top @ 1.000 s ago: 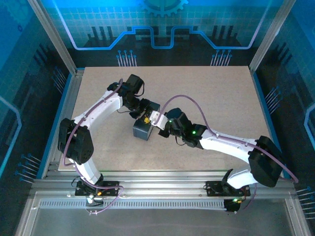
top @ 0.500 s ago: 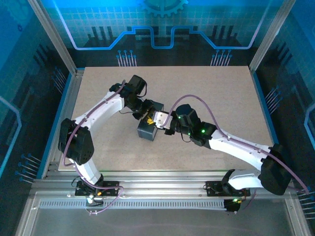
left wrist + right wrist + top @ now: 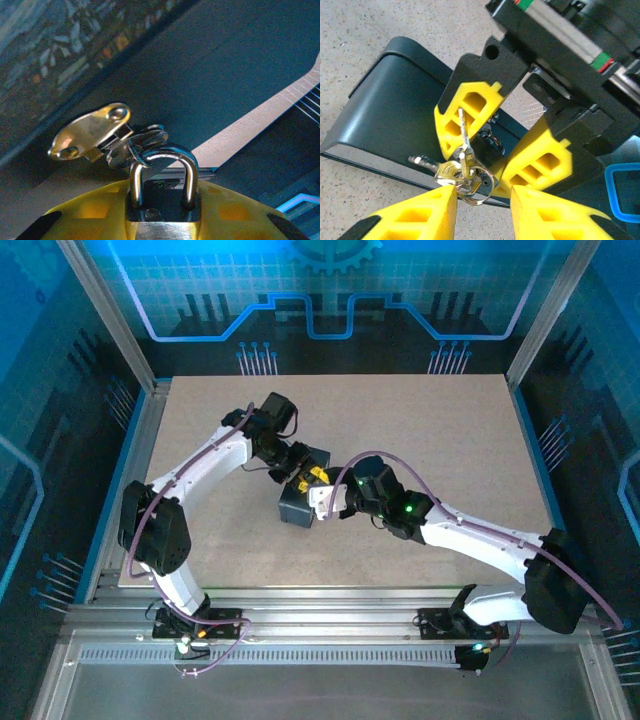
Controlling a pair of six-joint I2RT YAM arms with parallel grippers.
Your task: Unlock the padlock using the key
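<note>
One tiny padlock (image 3: 161, 209) with silvery shackle (image 3: 163, 152), thin key (image 3: 462, 132) alongside.

Blue light on every side of my pale tabletop (image 3: 440, 440).
I see its beige speckled surface edged by aluminium rails (image 3: 330, 625), with slanted metal posts (image 3: 107, 310) at the far corners and wall panels (image 3: 420, 290) printed with a circuit pattern behind.

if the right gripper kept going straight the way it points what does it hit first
Most likely the bunch of keys, sitting between the open fingertips of the right gripper; the padlock in the left gripper lies just behind, though depth is unclear.
</note>
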